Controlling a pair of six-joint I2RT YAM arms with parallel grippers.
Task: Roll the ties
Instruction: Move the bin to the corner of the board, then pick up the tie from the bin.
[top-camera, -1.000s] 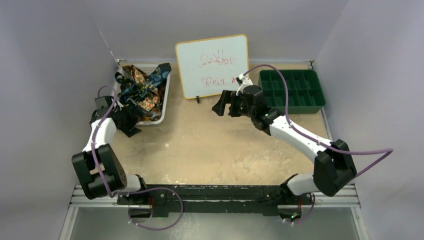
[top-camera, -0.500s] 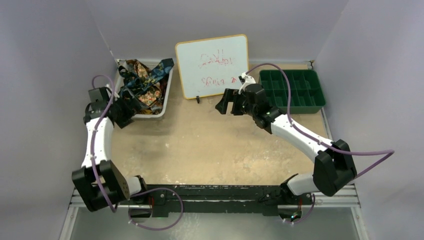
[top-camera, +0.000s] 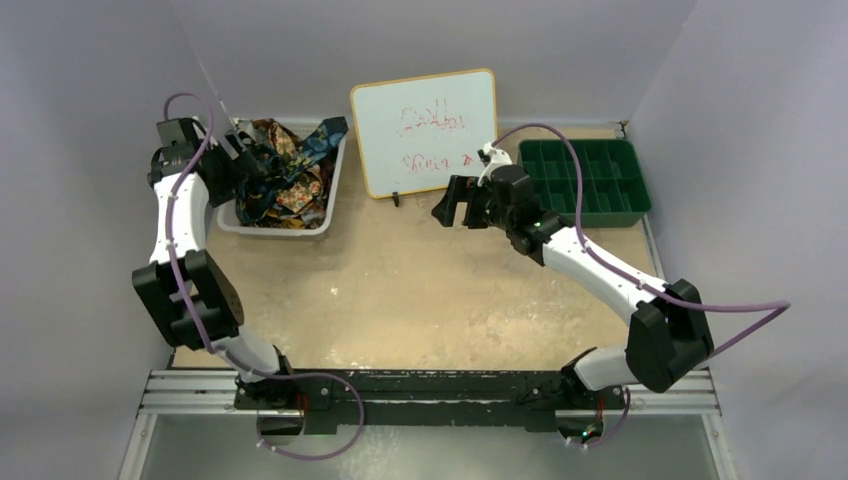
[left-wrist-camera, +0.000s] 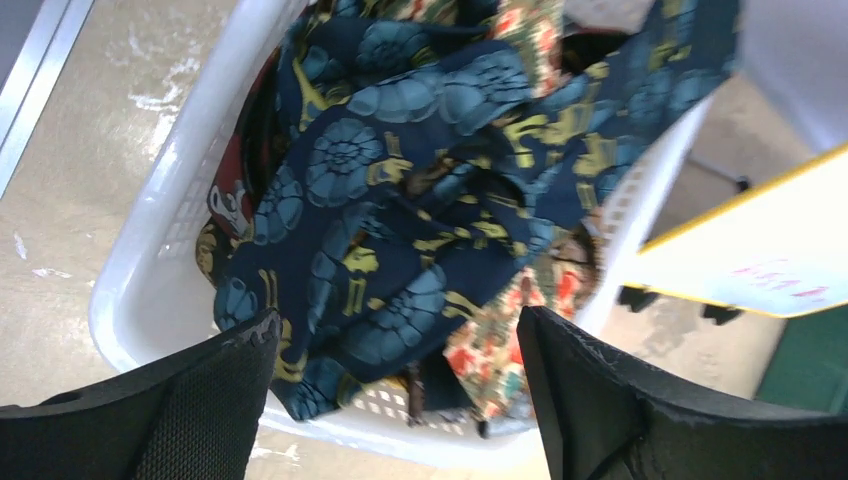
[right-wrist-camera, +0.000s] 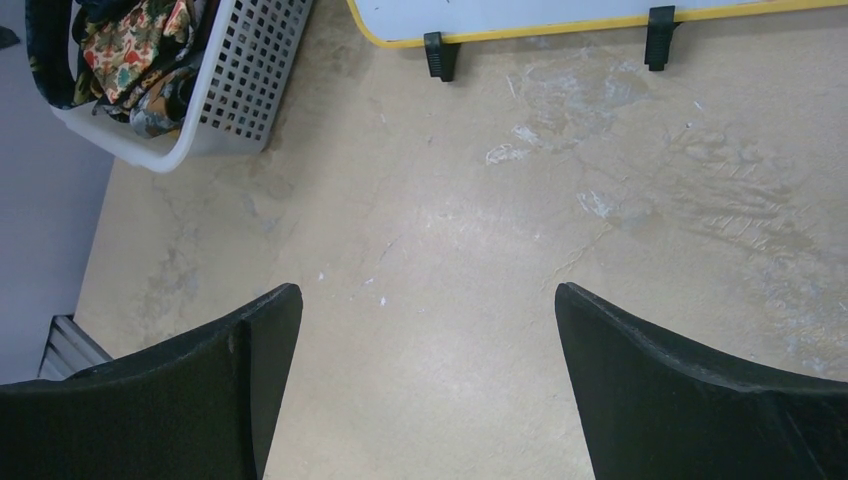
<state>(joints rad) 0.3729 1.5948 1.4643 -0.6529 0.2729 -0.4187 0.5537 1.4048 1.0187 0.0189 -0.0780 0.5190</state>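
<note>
Several ties lie tangled in a white basket (top-camera: 323, 205) at the back left. A dark navy tie with blue and gold print (left-wrist-camera: 400, 190) lies on top, its end hanging over the rim (top-camera: 325, 135). A red and cream floral tie (left-wrist-camera: 500, 335) lies under it. My left gripper (top-camera: 240, 160) is open and empty, raised over the basket's left side; in the left wrist view (left-wrist-camera: 395, 345) the ties sit between its fingers. My right gripper (top-camera: 445, 205) is open and empty above the bare table, as the right wrist view (right-wrist-camera: 425, 320) shows.
A whiteboard (top-camera: 425, 130) with red scribbles stands at the back middle on black feet (right-wrist-camera: 433, 55). A green compartment tray (top-camera: 585, 180) sits at the back right. The basket corner also shows in the right wrist view (right-wrist-camera: 235, 90). Grey walls enclose the table.
My left arm has lifted and swung back, from the basket's front left corner to above its left side. My right gripper has barely moved.
</note>
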